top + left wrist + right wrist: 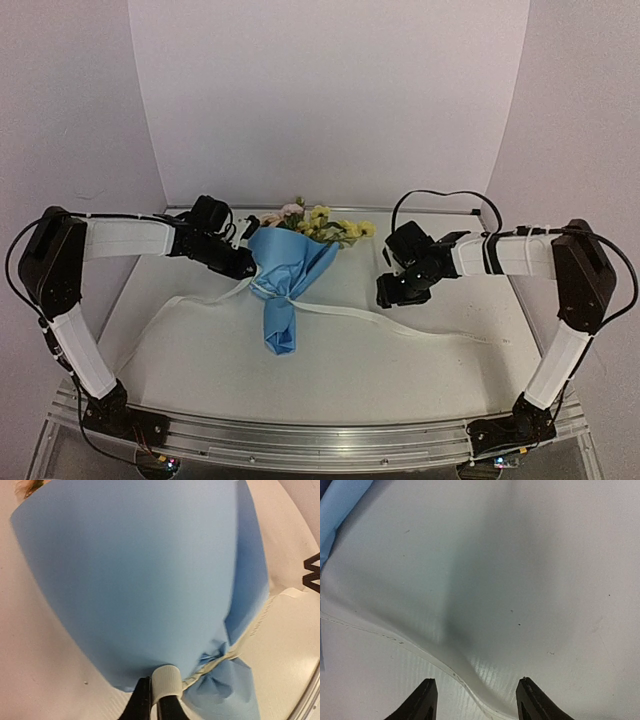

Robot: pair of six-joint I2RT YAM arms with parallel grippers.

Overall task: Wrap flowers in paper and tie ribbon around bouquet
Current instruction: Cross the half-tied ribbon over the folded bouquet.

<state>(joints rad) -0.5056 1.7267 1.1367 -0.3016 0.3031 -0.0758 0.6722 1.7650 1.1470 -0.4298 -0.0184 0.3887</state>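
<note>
Grip on the left side looks settled: the left gripper [156, 705] has its two black fingers drawn together on a folded bit of the ribbon [166, 681], a cream-white bulge standing just above the fingertips. Directly ahead of those fingers lies the bouquet [130, 580]. Its smooth cone fills most of the wrist view, and its edge seems to touch the pinched ribbon. Just to the right of the fingertips the ribbon passes around the cone's narrow waist, where the blue paper [222, 685] bunches into creases below the band.

From above, the bouquet lies flat on the table [400, 370] with its wide rim pointing away from this gripper's arm base and its twisted tail pointing back toward it. The flowers [322, 222], pale pink and yellow with dark leaves, show beyond the rim, ahead and to the right of the left gripper. One length of ribbon trails from the waist back past the left arm.

The right gripper [480, 700] hangs over the table with its fingers [426, 702] spread wide and nothing clamped between them. The ribbon's other length runs from the bouquet, off to this gripper's left, and curves in between the open fingers. White on white makes it hard to read, so I cannot tell whether it touches either finger. The bouquet itself sits apart from this gripper, only a strip of blue showing at the far left of its wrist view.
</note>
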